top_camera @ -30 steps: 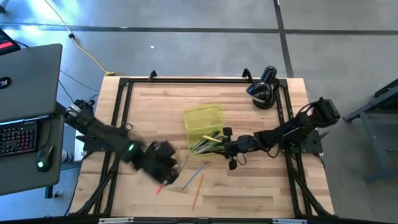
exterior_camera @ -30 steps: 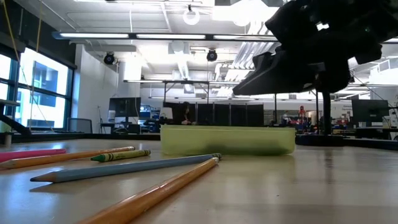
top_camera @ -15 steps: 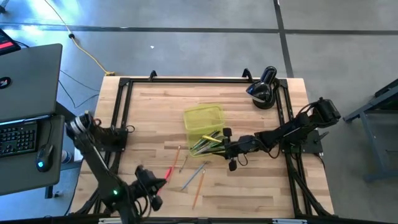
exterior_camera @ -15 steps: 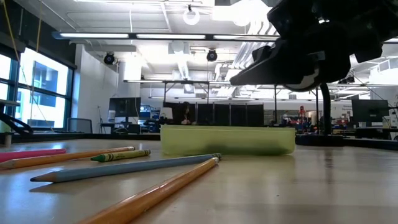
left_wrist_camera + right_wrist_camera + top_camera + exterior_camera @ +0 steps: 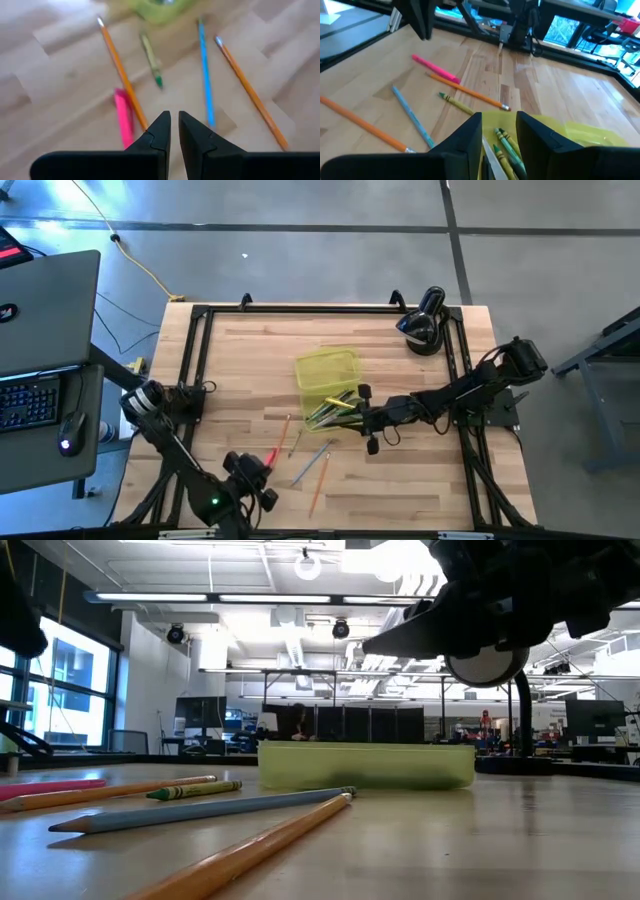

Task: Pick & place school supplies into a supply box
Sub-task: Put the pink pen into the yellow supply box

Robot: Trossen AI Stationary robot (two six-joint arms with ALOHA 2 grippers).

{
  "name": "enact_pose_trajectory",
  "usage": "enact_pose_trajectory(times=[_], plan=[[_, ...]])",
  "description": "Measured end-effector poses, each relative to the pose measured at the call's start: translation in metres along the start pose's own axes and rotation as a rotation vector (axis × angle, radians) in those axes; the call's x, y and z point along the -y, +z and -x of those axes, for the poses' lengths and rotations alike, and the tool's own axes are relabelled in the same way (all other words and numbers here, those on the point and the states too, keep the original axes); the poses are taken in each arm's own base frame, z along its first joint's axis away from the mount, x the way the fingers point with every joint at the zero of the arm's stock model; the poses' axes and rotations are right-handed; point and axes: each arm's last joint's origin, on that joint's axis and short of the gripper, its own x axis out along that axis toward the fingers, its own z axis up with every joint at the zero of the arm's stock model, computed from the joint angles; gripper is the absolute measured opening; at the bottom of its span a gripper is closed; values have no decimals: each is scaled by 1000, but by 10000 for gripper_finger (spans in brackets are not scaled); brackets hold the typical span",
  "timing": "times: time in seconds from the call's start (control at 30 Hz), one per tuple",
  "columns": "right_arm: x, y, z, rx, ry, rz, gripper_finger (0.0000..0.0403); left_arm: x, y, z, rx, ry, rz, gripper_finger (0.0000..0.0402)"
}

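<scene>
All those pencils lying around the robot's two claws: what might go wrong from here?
The loose pencils lie close together: the orange pencil almost touches the pink pen, so the left gripper, its jaws nearly shut, might nudge one while taking another. The right gripper hangs over the supply box and could bump its contents.

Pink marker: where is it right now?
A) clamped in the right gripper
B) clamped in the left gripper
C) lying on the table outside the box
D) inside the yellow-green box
C: the pink marker lies flat on the table beside an orange pencil, apart from both grippers.
</scene>
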Motion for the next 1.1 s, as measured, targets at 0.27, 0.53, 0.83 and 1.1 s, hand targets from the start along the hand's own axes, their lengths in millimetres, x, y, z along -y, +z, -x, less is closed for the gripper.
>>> enact_pose_trajectory(times=[0.27, 0.53, 0.83, 1.1], plan=[[0, 1, 0, 9, -1, -2, 99, -2, 3, 4, -6, 5, 49, 67], [0, 1, 0, 9, -1, -2, 99, 7, 12, -12, -218, 54, 92, 67], [0, 1, 0, 10, 14, -2, 99, 10, 26, -28, -262, 67, -19, 67], [0, 1, 0, 10, 13, -2, 99, 14, 23, -26, -329, 27, -49, 67]])
